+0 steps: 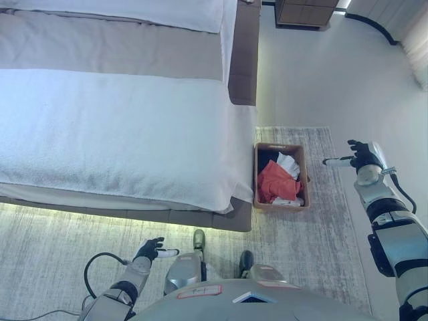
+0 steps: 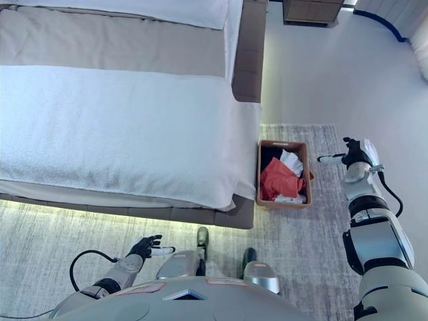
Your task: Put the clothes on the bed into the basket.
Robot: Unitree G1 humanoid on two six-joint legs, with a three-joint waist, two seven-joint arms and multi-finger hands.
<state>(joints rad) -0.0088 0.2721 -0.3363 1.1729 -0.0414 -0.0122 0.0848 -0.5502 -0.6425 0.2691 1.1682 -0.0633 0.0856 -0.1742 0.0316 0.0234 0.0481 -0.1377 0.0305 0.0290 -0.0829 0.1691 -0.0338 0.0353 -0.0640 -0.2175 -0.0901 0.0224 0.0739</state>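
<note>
White bedding on the bed (image 1: pixel 120 127) is lying bare in the left eye view while the clothes (image 1: pixel 275 180) are sitting in the basket (image 1: pixel 256 175), and in the right eye view the right hand (image 2: pixel 353 155), fingers spread, is hanging nearer the basket than the left hand (image 2: pixel 146 247), fingers spread.

Bedroom corner, pretty plain

Grey patterned rug (image 1: pixel 314 254) over a pale floor (image 1: pixel 314 73), dark wooden cabinet (image 1: pixel 304 12) at the far wall, light strip glowing along the floor.

Silver-grey arms, dark left hand (image 1: pixel 148 250), dark right hand (image 1: pixel 361 156), white thumbs (image 1: pixel 332 161).
</note>
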